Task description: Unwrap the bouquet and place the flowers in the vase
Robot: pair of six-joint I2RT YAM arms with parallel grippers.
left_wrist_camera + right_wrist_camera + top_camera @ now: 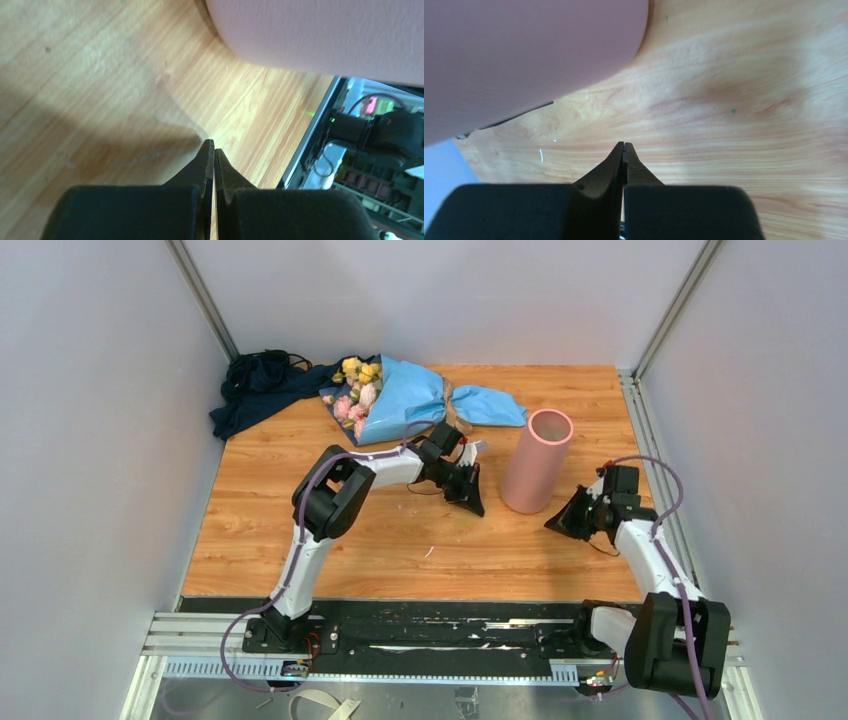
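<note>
Left gripper - fingers pressed together, nothing between them. The tips point down toward the table, low over the boards near mid-table. It sits just left of the vase, near its foot, with a gap showing between the two.

Right gripper - also pinched flat on itself and empty, low over the wood. It is close to the vase on its right side, toward the table's right edge. The wrist view shows the tips clear of the pink wall.

So the vase stands on its base between the two grippers, right of centre, with its open mouth up. I can't see anything inside it from the overhead view.

The bouquet lies flat along the far edge, left of centre, close behind the left gripper and well apart from the right one.
- The blue paper wrap is on.
- The tan raffia ribbon is tied around the narrow part.
- The flowers are pink and yellow heads poking out of the wide end toward the far-left corner.
- The stem end of the wrap points right, toward the vase side.

A dark navy cloth heap sits in the far-left corner, touching or just beside the bloom end; I can't tell which.

The left arm reaches from its near-edge base up and across to mid-table. The right arm is folded short along the right edge.
</note>
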